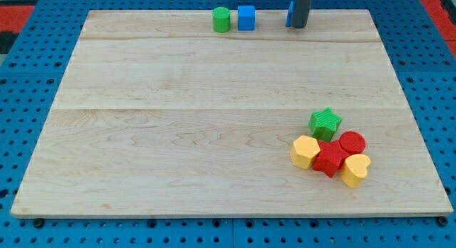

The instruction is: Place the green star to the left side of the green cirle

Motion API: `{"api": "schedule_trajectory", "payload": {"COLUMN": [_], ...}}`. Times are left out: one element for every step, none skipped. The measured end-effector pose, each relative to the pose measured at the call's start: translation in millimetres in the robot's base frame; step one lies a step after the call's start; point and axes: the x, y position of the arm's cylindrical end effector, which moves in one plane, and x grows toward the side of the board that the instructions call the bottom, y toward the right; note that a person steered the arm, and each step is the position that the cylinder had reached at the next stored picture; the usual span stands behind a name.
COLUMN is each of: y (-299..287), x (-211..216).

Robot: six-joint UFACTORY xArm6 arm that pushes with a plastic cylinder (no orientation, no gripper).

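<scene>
Green star (325, 122) is seen at lower right of the tabletop (178, 134), touching the block cluster; green circle (221, 20) at top centre. No pincer is fitted; my tip (299, 26) stands far from the star.

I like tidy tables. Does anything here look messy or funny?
Nothing is broken or spilled. The only jumble is at the view's lower right: the green star, red circle, red star, yellow hexagon and yellow heart huddle together, touching. My tip is far off, at the view's top.
</scene>
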Motion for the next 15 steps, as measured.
{"api": "schedule_trajectory", "payload": {"y": [10,52,86,115,81,17,14,16,-22,-58,-54,-39,-78,-113,-141], "x": [46,53,112,181,218,218,240,265,268,263,268,299,302,272,243]}}
